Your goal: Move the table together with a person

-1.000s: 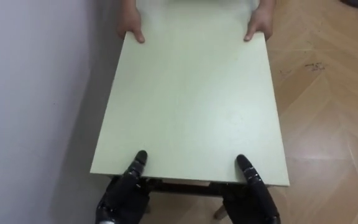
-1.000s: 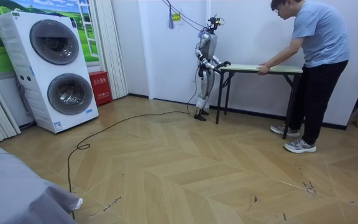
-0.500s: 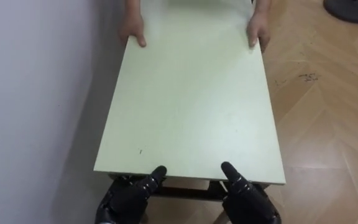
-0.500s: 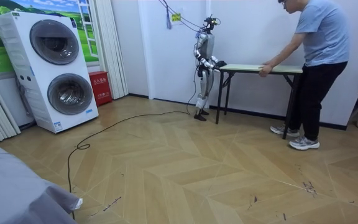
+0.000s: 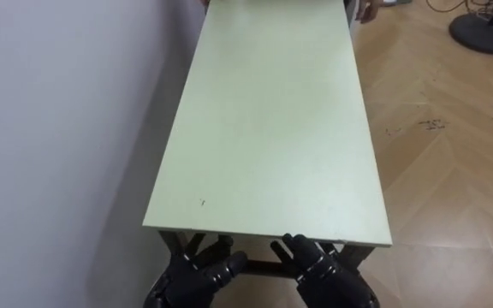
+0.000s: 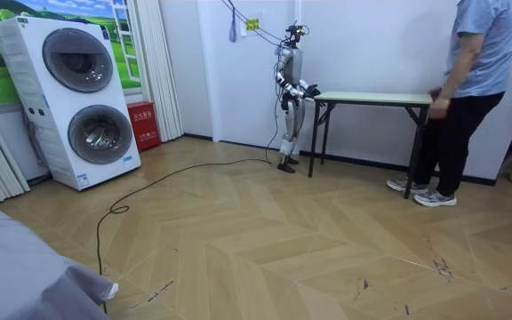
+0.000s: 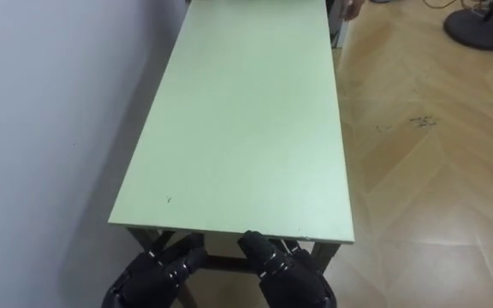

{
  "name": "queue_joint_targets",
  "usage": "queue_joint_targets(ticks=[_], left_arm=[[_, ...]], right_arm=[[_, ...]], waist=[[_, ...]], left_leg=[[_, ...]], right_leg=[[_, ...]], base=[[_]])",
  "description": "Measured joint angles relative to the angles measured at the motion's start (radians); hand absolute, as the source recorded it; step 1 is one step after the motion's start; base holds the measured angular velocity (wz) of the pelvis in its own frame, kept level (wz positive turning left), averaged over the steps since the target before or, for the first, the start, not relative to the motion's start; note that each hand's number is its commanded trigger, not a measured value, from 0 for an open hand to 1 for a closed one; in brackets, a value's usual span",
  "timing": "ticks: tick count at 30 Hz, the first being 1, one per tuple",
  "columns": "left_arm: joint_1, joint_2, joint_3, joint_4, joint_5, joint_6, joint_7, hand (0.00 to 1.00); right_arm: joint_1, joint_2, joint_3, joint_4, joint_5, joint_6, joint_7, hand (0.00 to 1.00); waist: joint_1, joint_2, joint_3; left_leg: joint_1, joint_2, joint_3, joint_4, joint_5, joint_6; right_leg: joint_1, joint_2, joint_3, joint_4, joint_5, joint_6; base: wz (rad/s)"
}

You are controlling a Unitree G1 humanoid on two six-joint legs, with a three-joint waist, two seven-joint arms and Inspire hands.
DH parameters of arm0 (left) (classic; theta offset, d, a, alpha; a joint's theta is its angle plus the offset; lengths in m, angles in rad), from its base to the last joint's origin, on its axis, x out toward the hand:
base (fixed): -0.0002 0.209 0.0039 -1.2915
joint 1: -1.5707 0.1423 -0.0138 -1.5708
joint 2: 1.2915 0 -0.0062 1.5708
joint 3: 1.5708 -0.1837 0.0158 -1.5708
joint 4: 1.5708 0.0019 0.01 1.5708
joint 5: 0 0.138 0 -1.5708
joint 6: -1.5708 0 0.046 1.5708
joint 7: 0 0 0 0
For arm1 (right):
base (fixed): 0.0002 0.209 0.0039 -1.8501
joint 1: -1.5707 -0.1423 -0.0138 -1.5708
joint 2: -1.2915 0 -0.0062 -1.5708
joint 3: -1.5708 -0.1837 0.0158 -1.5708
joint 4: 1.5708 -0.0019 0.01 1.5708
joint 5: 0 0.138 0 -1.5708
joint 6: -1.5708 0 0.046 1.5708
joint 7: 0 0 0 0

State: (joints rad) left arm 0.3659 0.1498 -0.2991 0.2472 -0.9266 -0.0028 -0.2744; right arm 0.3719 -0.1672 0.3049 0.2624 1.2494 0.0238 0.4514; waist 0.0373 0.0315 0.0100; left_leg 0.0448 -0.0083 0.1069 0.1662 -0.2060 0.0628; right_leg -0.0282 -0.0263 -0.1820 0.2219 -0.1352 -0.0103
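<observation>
Nearest me, both hands sat at the bottom edge of the eye views, wrists cut off; the left hand (image 5: 193,275) lay below the near edge of the table (image 5: 272,128), fingers loose and spread against the dark frame (image 5: 255,267), closed round nothing; the right hand (image 5: 325,275) was just as relaxed, fingertips reaching up to that near edge, though I couldn't tell whether they touched it; the underside of the top hid most of the frame; the pale green top ran away from me, its long left side close along the white wall (image 5: 58,128), wooden floor (image 5: 452,171) on the right; at the far end only a sliver of the person's hand (image 5: 367,10) showed, cut by the picture's top; a dark round base (image 5: 484,30) beyond was also clipped; in the room view the robot stood upright at the table's left end, arms forward at tabletop height, and the person (image 6: 474,89), head cropped, stood at the right end with one hand at the corner
</observation>
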Motion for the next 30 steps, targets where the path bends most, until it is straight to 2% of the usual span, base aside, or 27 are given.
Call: queue_joint_targets(ticks=[7,11,13,15,16,18,20,25,30], left_arm=[[-0.002,0.006,0.002,0.000,0.037,0.002,-0.015,0.00],[-0.002,0.010,0.011,0.001,0.114,-0.001,-0.016,0.00],[0.001,0.016,0.011,0.001,0.115,-0.003,-0.016,0.00],[0.002,0.026,0.013,0.002,0.143,-0.004,-0.017,0.00],[0.000,0.029,0.016,0.013,0.176,-0.005,-0.018,0.00],[-0.004,0.029,0.021,0.045,0.215,-0.009,-0.018,0.00],[-0.007,0.037,0.021,0.115,0.246,-0.016,-0.013,0.00],[-0.010,0.050,0.027,0.221,0.296,-0.031,0.016,0.00],[-0.015,0.050,0.047,0.313,0.333,-0.033,0.062,0.00]], right_arm=[[0.000,0.001,0.002,0.009,-0.005,0.000,0.011,0.00],[-0.020,0.001,-0.015,0.056,-0.073,-0.002,0.053,0.00],[-0.025,0.000,-0.017,0.067,-0.108,-0.009,0.063,0.00],[-0.033,0.001,-0.023,0.075,-0.193,-0.016,0.065,0.00],[-0.035,-0.002,-0.024,0.077,-0.259,-0.022,0.065,0.00],[-0.037,-0.003,-0.027,0.084,-0.365,-0.025,0.061,0.00],[-0.050,-0.006,-0.037,0.128,-0.510,-0.034,0.058,0.00],[-0.068,-0.030,-0.052,0.231,-0.727,-0.059,-0.016,0.00],[-0.096,-0.034,-0.054,0.348,-0.879,-0.057,-0.102,0.00]], waist=[[-0.001,-0.008,0.0056],[-0.005,-0.015,0.0078],[-0.006,-0.019,0.0076],[-0.005,-0.025,0.0054],[-0.007,-0.029,0.0000],[-0.008,-0.034,-0.0042],[-0.011,-0.040,-0.0071],[-0.003,-0.042,-0.0052],[-0.004,-0.043,-0.0033]], left_leg=[[0.010,0.000,-0.002,-0.001,0.000,0.000],[0.014,0.001,-0.002,-0.004,0.000,0.000],[0.013,0.001,-0.001,-0.004,0.000,0.000],[0.011,0.001,-0.002,-0.003,0.000,0.000],[0.007,0.001,-0.002,-0.001,0.000,0.000],[0.007,0.001,-0.003,0.001,0.000,0.000],[0.007,0.001,-0.003,0.001,0.000,0.000],[0.009,0.001,-0.006,-0.002,-0.001,0.001],[0.011,0.001,-0.004,-0.005,-0.002,0.001]], right_leg=[[0.010,0.000,0.001,-0.003,0.000,0.000],[0.014,0.001,0.002,-0.003,0.000,0.000],[0.014,0.001,0.003,-0.003,0.000,0.000],[0.014,0.002,0.002,-0.008,0.000,0.000],[0.015,0.003,0.001,-0.019,0.001,-0.002],[0.016,0.001,-0.009,-0.021,0.001,-0.003],[0.018,0.001,-0.013,-0.023,0.001,-0.003],[0.018,0.002,-0.014,-0.022,0.002,-0.002],[0.021,0.002,-0.017,-0.022,0.002,-0.002]], base=[[0.00],[0.00],[0.00],[0.00],[0.00],[0.05],[0.04],[0.00],[0.00]])
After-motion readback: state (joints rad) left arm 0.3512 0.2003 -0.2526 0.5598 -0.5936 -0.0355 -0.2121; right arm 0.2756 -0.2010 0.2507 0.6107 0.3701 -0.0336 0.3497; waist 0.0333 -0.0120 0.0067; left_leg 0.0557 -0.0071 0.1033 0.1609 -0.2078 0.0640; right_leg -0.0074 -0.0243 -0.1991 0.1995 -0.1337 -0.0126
